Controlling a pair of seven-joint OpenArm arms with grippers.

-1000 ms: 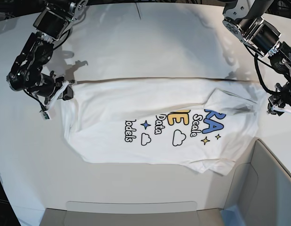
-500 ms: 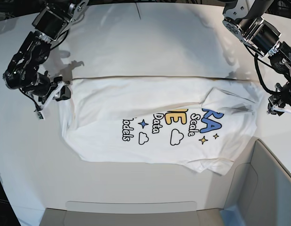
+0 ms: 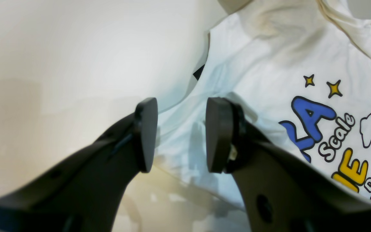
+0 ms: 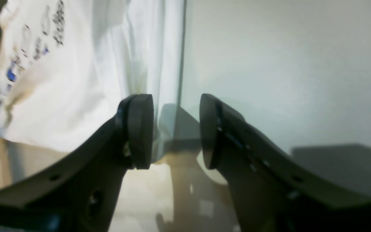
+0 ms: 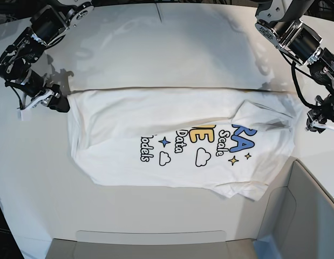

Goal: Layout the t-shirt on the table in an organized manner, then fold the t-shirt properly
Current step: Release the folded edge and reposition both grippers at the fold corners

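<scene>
The white t-shirt [image 5: 177, 140] lies spread on the white table [image 5: 156, 48], its blue, yellow and black lettering facing up and its far edge straight. A fold sits near its right end. My right gripper [image 5: 56, 103] stands open just off the shirt's left edge. In the right wrist view its jaws [image 4: 175, 132] are apart with nothing between them, the shirt [image 4: 76, 80] lying to their left. My left gripper [image 5: 317, 123] hovers at the shirt's right end. In the left wrist view it [image 3: 180, 135] is open above the cloth [image 3: 269, 64] near the lettering.
Grey bin-like panels stand along the front edge [image 5: 150, 245] and at the front right [image 5: 307, 210], close to the shirt's lower right corner. Bare tabletop stretches beyond the shirt's far edge up to the curved rim.
My right gripper has opened, let go of the shirt's left edge and drawn back to the left. The shirt's left side has settled flat. The left arm has not moved.
</scene>
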